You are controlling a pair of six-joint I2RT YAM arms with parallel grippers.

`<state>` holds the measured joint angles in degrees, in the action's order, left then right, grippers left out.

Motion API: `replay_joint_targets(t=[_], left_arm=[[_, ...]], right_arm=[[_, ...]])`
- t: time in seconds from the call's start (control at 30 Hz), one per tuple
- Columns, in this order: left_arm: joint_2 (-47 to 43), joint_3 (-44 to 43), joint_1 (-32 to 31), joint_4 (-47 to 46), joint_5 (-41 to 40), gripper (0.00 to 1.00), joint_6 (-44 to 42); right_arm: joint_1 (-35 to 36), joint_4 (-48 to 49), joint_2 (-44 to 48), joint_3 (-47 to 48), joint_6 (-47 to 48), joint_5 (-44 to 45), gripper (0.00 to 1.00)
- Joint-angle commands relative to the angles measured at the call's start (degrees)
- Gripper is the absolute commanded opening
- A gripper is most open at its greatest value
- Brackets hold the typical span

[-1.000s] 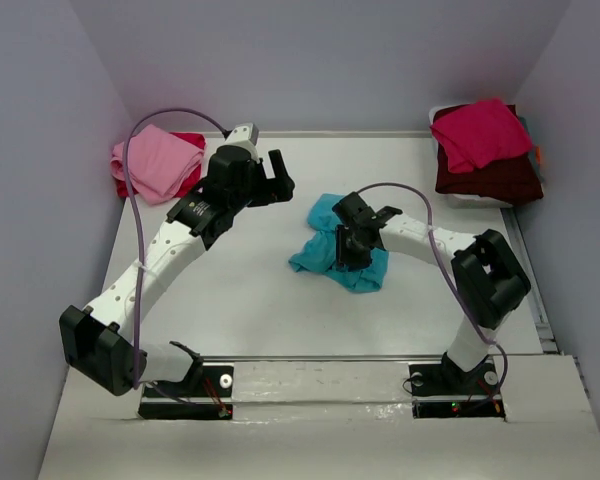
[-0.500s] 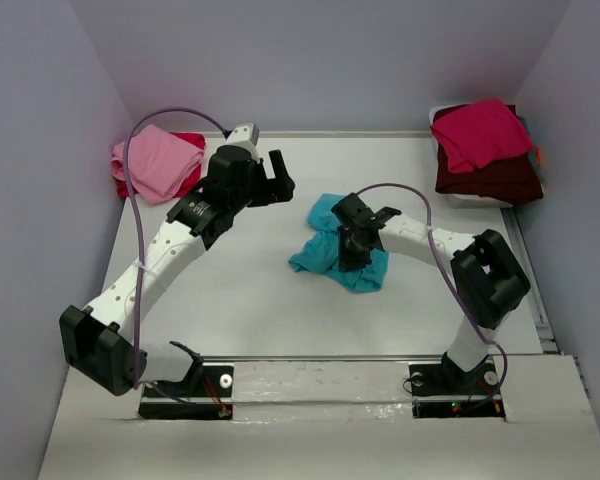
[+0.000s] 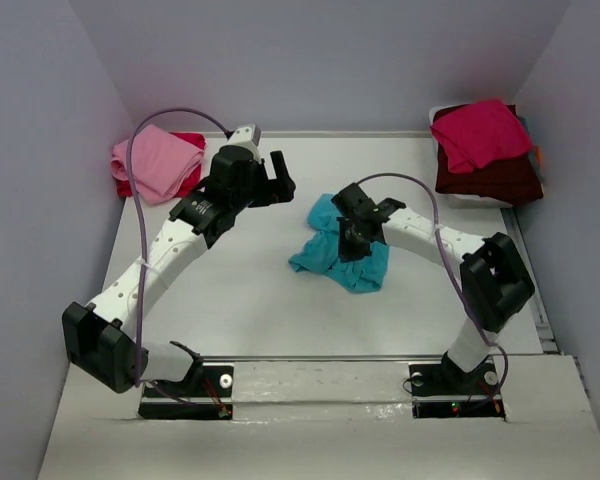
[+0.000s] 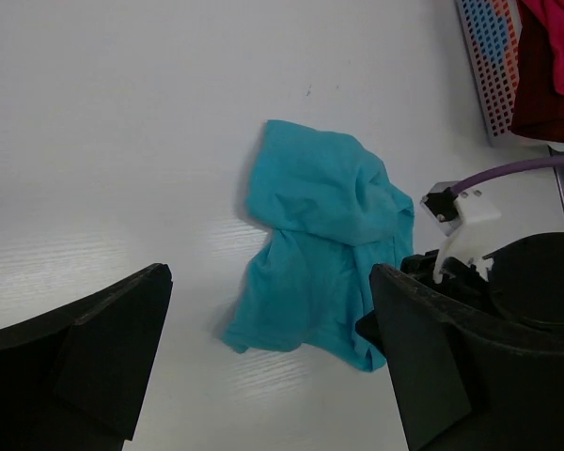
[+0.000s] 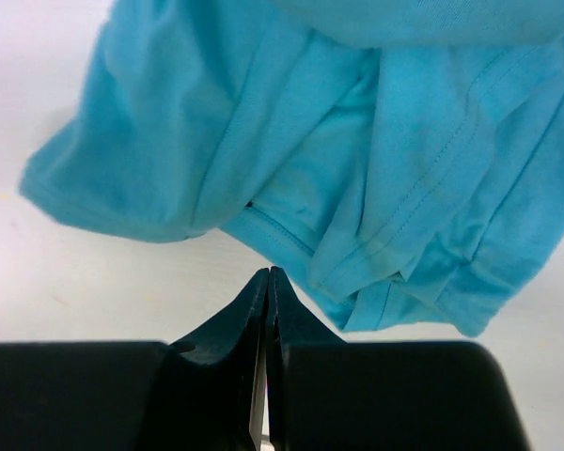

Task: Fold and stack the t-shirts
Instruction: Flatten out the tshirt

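A crumpled turquoise t-shirt (image 3: 332, 254) (image 4: 320, 235) (image 5: 357, 141) lies mid-table. My right gripper (image 3: 352, 238) (image 5: 268, 274) hangs over it, jaws pressed together. Its tips sit just short of the shirt's hem, with no cloth visible between them. My left gripper (image 3: 277, 176) (image 4: 273, 376) hovers wide open to the left of the shirt and holds nothing. A folded pink t-shirt (image 3: 156, 160) rests on a red one (image 3: 192, 141) at the back left. At the back right a crimson t-shirt (image 3: 480, 132) tops a dark maroon one (image 3: 492, 178).
The right pile sits on a white basket (image 3: 472, 201) with a coloured grid side (image 4: 493, 66) by the table's right rail. Walls close in the table at the left, back and right. Both arms' purple cables loop above the table.
My right gripper's jaws have closed fully, and its wrist has shifted slightly toward the back. The left arm has barely moved. The turquoise shirt lies as before.
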<state>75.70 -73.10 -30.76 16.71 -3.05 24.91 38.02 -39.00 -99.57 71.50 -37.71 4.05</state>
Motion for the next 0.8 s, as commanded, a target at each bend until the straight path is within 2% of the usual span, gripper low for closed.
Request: replay_joint_targets(t=[0.0,0.33,0.53,0.63,0.67,0.7,0.77], left_arm=[[-0.3,-0.6,-0.3,-1.4,-0.3,0.99,-0.6],[1.4,0.0,-0.3,-2.6,0.6,0.99,1.2],[1.6,2.3,-0.3,-3.7,0.6,0.99,1.4],[1.8,2.1,-0.3,-3.6,0.9,0.99,1.5],[1.7,2.0,-0.3,-3.7,0.8,0.99,1.5],[1.6,1.7,-0.3,-3.6,0.8,0.99,1.4],[1.3,1.7,-0.3,-3.4,0.5,0.99,1.3]], right_arm=[[0.7,-3.9,6.8,6.5,1.2,2.8,0.07],[1.2,-13.4,11.9,20.9,4.5,6.3,0.07],[1.2,-18.8,11.4,31.0,6.4,7.6,0.07],[1.2,-19.1,9.7,28.7,6.3,6.9,0.07],[1.2,-18.2,9.6,26.5,5.7,6.6,0.11],[1.2,-15.5,9.8,23.7,5.1,6.3,0.19],[1.2,-9.9,11.3,14.1,3.4,5.4,0.28]])
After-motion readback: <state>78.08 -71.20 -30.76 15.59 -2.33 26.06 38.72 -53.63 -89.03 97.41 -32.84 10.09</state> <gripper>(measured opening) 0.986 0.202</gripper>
